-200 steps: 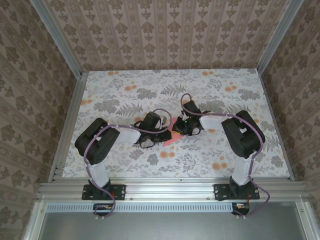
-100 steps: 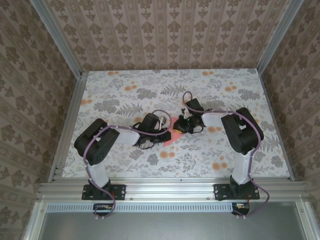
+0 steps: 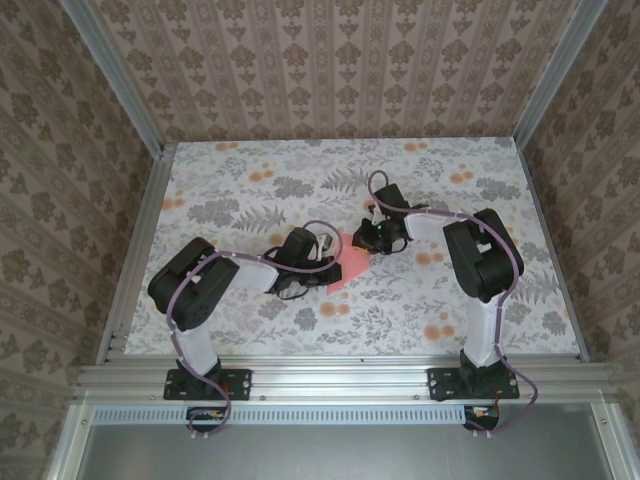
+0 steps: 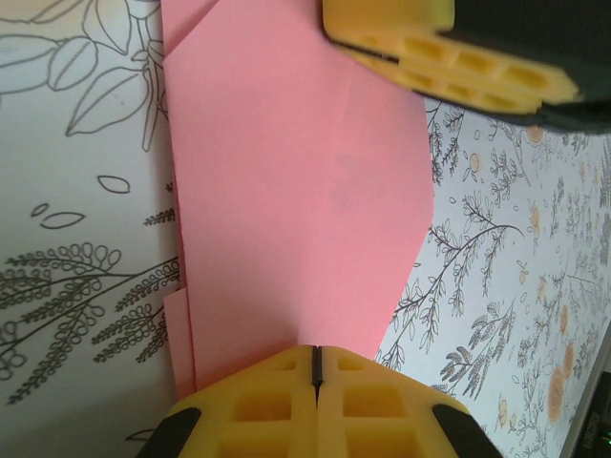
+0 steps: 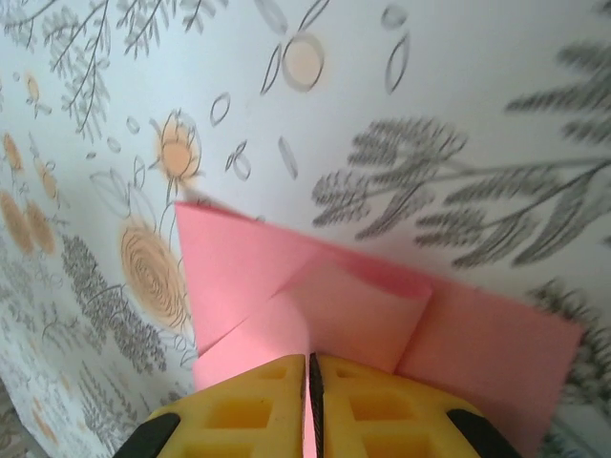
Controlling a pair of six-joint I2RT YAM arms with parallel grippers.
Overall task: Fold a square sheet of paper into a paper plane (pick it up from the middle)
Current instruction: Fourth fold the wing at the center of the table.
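Note:
The pink-red paper (image 3: 346, 270) lies partly folded on the flowered table, mid-way between the arms. In the left wrist view the paper (image 4: 286, 191) lies flat with layered edges on its left side. My left gripper (image 4: 313, 355) is shut, its tips resting on the paper's near edge, and the right gripper's yellow fingers (image 4: 420, 43) sit at the far edge. In the right wrist view my right gripper (image 5: 310, 364) is at a flap of the paper (image 5: 353, 305), which curls up off the layer below. From above, the left gripper (image 3: 322, 263) and right gripper (image 3: 368, 240) flank the paper.
The table (image 3: 250, 170) carries a print of grey leaves and orange flowers. Aluminium rails (image 3: 140, 240) run along its left, right and near edges, and patterned walls close it in. Both forearms lie low over the middle of the table.
My right gripper has drawn slightly toward the far side over the paper, leaving more pink paper uncovered. The left arm has hardly moved.

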